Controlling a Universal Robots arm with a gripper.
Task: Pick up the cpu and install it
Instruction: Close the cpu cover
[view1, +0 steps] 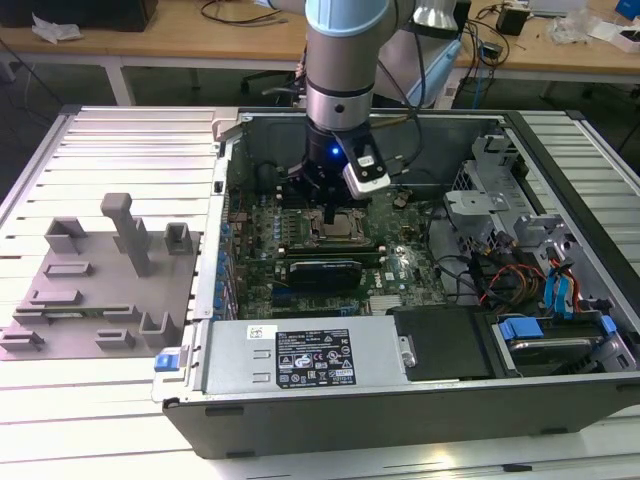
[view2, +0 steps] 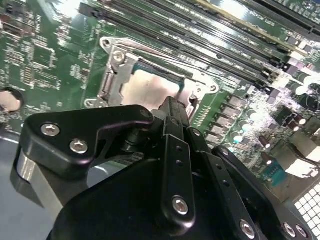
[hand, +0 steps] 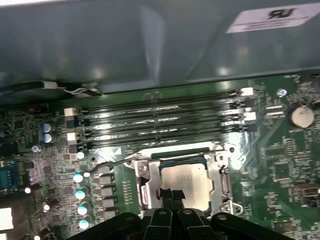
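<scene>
The work table (view1: 110, 150) I look at is a bed of pale ribbed metal slats, and behind it stand wooden desks (view1: 180, 40) on white legs. At the exterior view's left a matte grey fixture plate (view1: 90, 300) lies flat on the slats, with blocky posts and shallow holders rising from it. Just beside it, to the right, the computer case (view1: 400, 420) lies open. It is of dark grey sheet metal, and along its near wall sits a silver box (view1: 310, 355) with a white-and-black label. Inside the case, the green motherboard (view1: 300, 255) is crowded with small parts. The arm (view1: 340, 70), smooth pale blue and silver, points straight down into the case, and the gripper (view1: 330, 212) hangs over the socket. At the exterior view's far right I see perforated metal drive cages (view1: 480, 215), orange and red cables (view1: 505, 280) and blue plastic tabs (view1: 520, 328).

The cpu (hand: 186, 179) lies in the socket on the board. It is a flat square with a dull silver-white top, inside a shiny metal socket frame (hand: 223, 180). A thin wire lever (hand: 112, 161) stands out beside the frame. Long black memory slots (hand: 160, 125) run parallel just past the frame. In the first wrist view the black fingertips (hand: 165, 193) are drawn together with almost no gap, over one edge of the cpu, and they have hold of nothing. Whether they touch the chip, I cannot tell.
</scene>
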